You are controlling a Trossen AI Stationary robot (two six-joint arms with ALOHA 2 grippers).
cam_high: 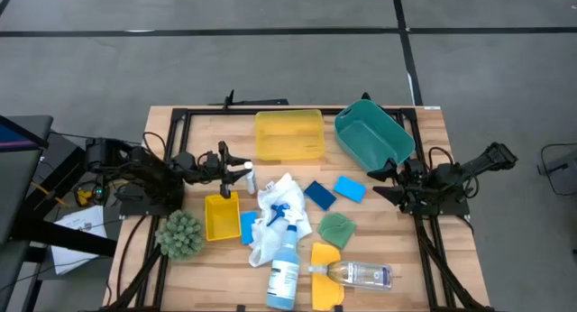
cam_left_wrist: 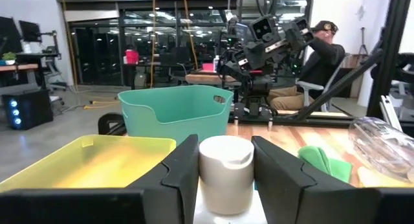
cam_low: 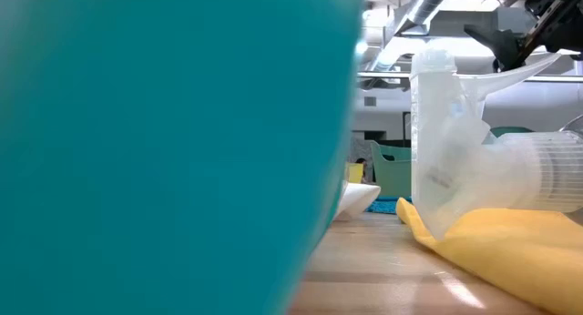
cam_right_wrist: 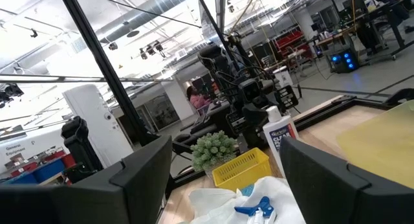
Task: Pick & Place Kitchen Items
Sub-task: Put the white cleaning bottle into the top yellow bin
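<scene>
The white bottle (cam_high: pixel 249 178) stands upright on the desk (cam_high: pixel 406 262), just beside the far end of the small yellow tray (cam_high: pixel 222 216) and next to the white cloth (cam_high: pixel 279 204). In the left wrist view its capped top (cam_left_wrist: pixel 225 172) sits between the left gripper (cam_high: pixel 236 169)'s two fingers (cam_left_wrist: pixel 181 166), which lie close on either side; whether they press the bottle or have just let go cannot be told. The bottle looks like rigid, smooth plastic, probably light, and slippery on its rounded sides; a squeeze across the body just below the cap should hold best, as the cap itself could slip or twist. It is tall and narrow, so a sideways nudge could tip it.

The right gripper (cam_high: pixel 382 181) waits near the teal bin (cam_high: pixel 373 136), its fingers spread wide and holding nothing. The large yellow tray (cam_high: pixel 288 134) lies beyond the bottle.
</scene>
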